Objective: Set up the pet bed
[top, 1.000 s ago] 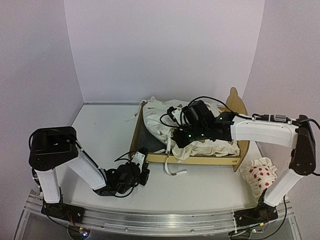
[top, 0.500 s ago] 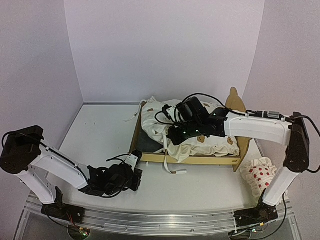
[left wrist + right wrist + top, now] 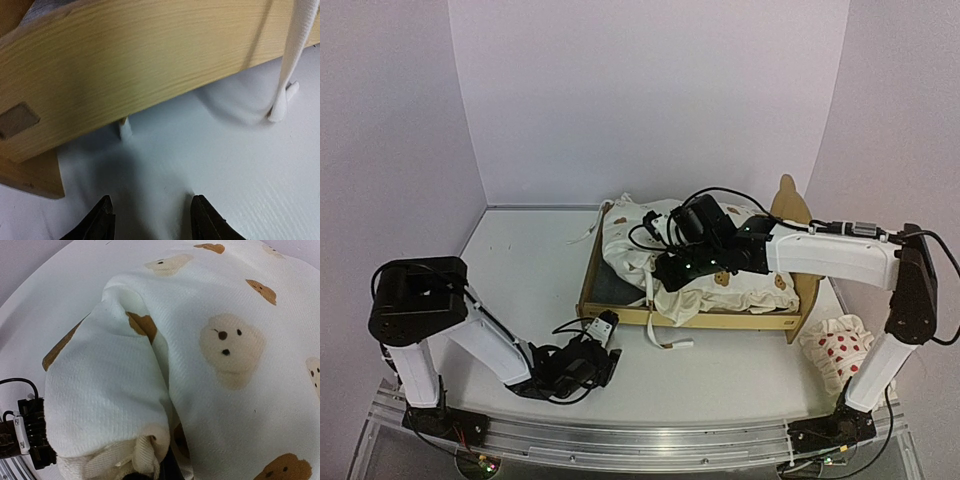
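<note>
The pet bed [image 3: 724, 320], a light plywood frame with an ear-shaped headboard [image 3: 791, 206], stands mid-table. A cream bear-print cushion [image 3: 730, 288] lies bunched inside it, leaving dark felt base [image 3: 613, 285] bare at the left end. My right gripper [image 3: 667, 274] is over the bed, shut on a fold of the cushion [image 3: 215, 370]; cloth hides its fingers. My left gripper [image 3: 606, 331] is low on the table before the bed's near-left corner, open and empty. Its fingertips [image 3: 104, 220] point at the wooden side rail [image 3: 140, 65], and a cushion tie [image 3: 292, 55] hangs over that rail.
A small white pillow with red dots [image 3: 839, 350] lies on the table right of the bed, beside the right arm's base. Another tie [image 3: 669, 343] trails onto the table at the bed's back-left corner. Walls close in behind and at both sides.
My left gripper has opened from shut and shifted slightly toward the table's front edge near the bed's corner. My right gripper pulled the cushion a little left, then held still.
</note>
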Controlling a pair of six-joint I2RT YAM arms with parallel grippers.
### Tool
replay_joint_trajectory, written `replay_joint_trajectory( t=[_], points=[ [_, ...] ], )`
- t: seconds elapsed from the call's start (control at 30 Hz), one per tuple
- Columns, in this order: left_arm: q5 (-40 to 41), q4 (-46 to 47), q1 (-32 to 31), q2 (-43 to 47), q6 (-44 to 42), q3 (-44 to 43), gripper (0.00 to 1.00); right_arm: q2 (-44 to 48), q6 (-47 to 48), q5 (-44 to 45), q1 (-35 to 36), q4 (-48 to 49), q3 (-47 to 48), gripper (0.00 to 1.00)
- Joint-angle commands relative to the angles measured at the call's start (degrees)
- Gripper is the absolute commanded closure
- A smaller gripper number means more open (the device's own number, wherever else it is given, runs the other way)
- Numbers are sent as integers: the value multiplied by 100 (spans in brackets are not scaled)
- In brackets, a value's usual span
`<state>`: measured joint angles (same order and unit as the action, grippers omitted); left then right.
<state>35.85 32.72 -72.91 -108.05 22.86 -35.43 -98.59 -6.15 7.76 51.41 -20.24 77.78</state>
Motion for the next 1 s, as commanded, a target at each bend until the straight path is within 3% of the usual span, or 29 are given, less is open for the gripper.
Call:
replay_joint_trajectory(
  t=[0.0,0.27,0.73,0.83,0.97],
  points=[
    [579,631,92,-492,-248,-417,47,104,-50,39,-26,32,-20,100],
    [1025,1179,253,-982,-285,-589,53,112,-40,17,-26,38,-69,100],
    [746,2819,440,-1647,-574,-555,63,33,-61,-38,-26,38,-70,100],
    [808,3056,445,-1744,-540,-537,71,32,-62,-38,-26,38,-73,100],
    [816,3317,445,-1864,-543,-523,94,16,-72,-45,-26,38,-75,100]
  ],
)
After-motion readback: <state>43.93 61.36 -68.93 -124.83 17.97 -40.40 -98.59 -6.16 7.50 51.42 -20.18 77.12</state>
